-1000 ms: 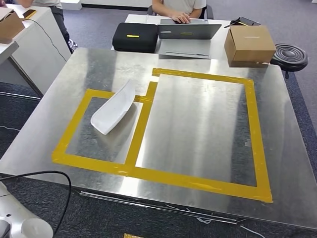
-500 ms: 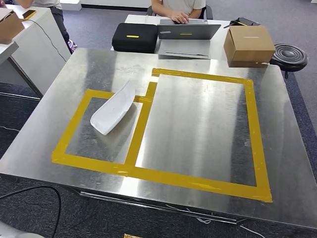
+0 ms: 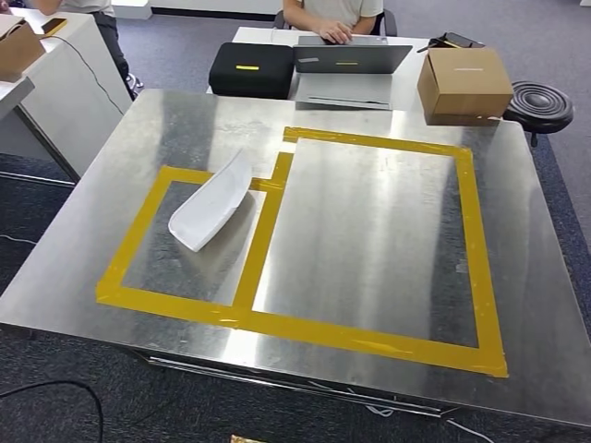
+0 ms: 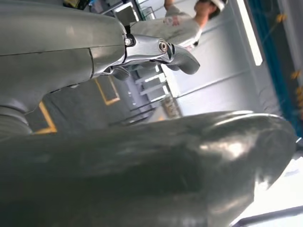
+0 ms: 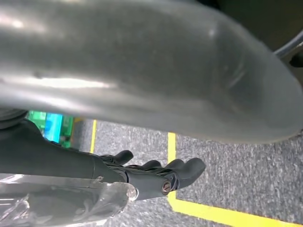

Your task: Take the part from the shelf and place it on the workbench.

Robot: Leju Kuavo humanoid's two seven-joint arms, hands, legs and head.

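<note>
Count, head view: one white part (image 3: 211,203) on my metal table (image 3: 362,240). Two yellow tape rectangles (image 3: 379,334), sharing one side. Behind the table: one black case (image 3: 251,69), one open laptop (image 3: 352,57), one full cardboard box (image 3: 464,81), one black round stool (image 3: 538,103). At far left, a second cardboard box (image 3: 18,46), partly cut off. Two persons (image 3: 333,14), partly in frame.

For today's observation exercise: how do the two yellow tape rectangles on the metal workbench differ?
The small yellow tape rectangle lies left and holds the white curved part; the large yellow tape rectangle lies right and holds nothing. The large one also reaches farther back. They share one tape side and the steel workbench.
</note>
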